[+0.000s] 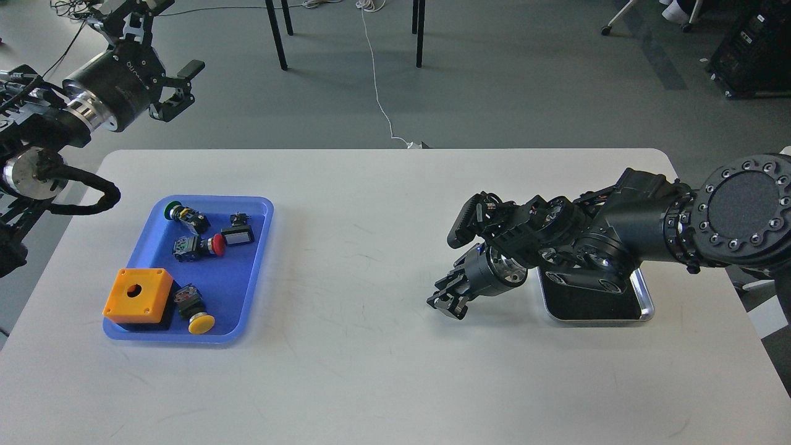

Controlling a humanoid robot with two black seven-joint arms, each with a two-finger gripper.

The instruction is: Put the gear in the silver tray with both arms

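Shiny metal shows at the right side of the white counter (383,259): the silver tray (646,306) lies there, near the right edge, its dark bottom mostly hidden under the right arm (624,238) that stretches across it from the right. Only its front rim and right corner are plain to see. The right end effector (446,301) hangs low over the bare counter just left of the tray, pointing down and to the left; it is dark and bunched, so I cannot tell how far its fingers stand apart, nor whether they carry anything.

Well apart on the left sits a blue plastic tray (259,247). In it are an orange box (139,296) with a round hole on top, a yellow-capped push button (199,318), a red-capped one (204,244), a green-capped one (179,212) and a small black switch part (238,233).

The left arm (93,99) is raised high at the upper left, off the counter, and the left end effector (182,83) has its fingers spread wide, holding nothing.
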